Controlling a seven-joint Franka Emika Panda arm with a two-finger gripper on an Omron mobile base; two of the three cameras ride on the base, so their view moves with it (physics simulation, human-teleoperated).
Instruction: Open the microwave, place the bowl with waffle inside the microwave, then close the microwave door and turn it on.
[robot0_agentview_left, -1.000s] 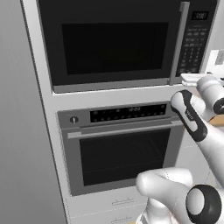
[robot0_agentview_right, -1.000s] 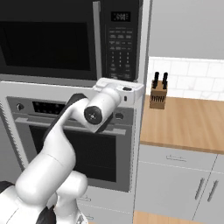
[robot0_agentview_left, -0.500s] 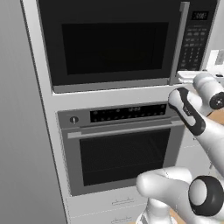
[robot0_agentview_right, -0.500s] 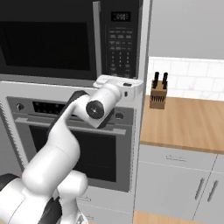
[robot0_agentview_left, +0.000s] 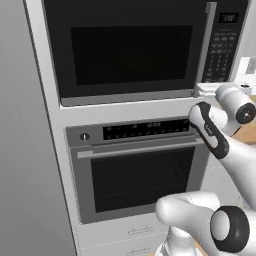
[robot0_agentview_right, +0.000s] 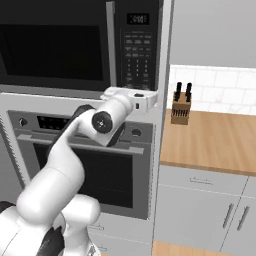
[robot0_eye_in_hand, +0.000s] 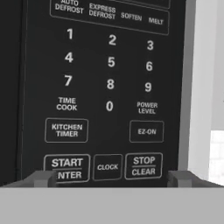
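Keypad (robot0_eye_in_hand: 109, 92) legends legible | microwave door (robot0_agentview_left: 131, 50) shut | gripper (robot0_eye_in_hand: 111, 178) spread

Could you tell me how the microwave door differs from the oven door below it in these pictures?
The microwave door carries a vertical silver handle at its right edge; the oven door has a horizontal bar across its top. The microwave door is black; the oven door is framed in steel grey. The microwave's keypad sits beside its door; the oven's control strip lies above its door. Both are shut, with dark windows.
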